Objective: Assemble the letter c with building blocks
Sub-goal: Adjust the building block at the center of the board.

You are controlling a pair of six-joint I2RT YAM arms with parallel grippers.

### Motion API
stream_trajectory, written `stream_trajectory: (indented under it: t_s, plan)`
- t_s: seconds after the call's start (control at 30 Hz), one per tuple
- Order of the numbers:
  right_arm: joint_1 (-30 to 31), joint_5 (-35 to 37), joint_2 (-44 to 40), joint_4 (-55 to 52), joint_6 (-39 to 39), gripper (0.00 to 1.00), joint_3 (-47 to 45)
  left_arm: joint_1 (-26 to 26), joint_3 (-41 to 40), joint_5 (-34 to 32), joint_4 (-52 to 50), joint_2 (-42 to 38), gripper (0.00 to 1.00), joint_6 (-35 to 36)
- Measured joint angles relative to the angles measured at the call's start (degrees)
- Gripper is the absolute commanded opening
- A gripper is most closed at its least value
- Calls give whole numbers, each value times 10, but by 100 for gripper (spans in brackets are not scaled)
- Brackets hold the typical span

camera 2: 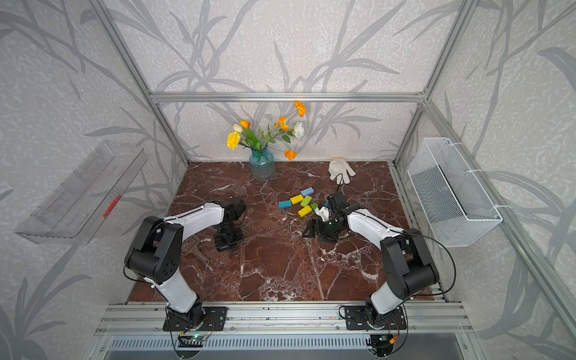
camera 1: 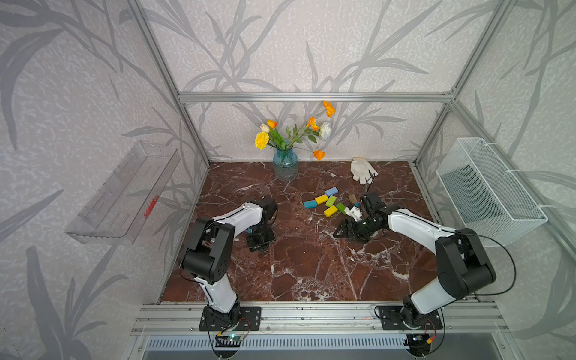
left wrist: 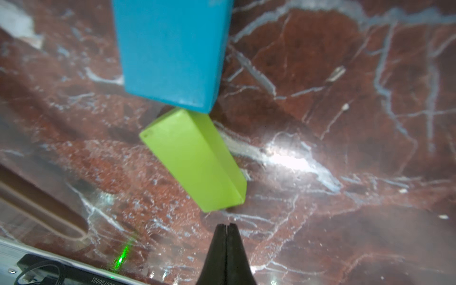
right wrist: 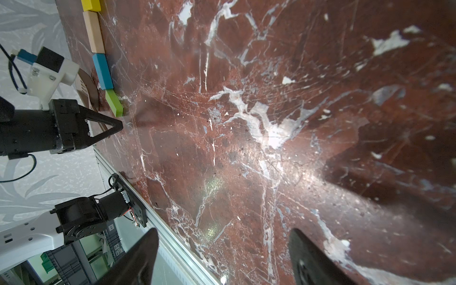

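- Presently, the left gripper (left wrist: 225,225) is seen with its fingers pressed together and nothing between them, its tip just beside the end of a lime block (left wrist: 195,160).
- The lime block is set touching a teal block (left wrist: 170,49). In the right wrist view, a tan block (right wrist: 93,32) and a yellow block (right wrist: 91,5) are seen beyond it, forming one row (right wrist: 103,71).
- The right gripper (right wrist: 222,234) is held spread wide and empty over the marble table (right wrist: 271,74).
- Loose building blocks (camera 1: 322,199) are scattered beside the right arm, well apart from the row.
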Motion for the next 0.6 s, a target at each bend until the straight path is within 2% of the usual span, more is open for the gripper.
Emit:
stream_trajectory:
  t_s: [0.6]
  plan:
    - [0, -1, 0, 0, 0, 82, 0, 9, 42, -7, -8, 44, 0, 28]
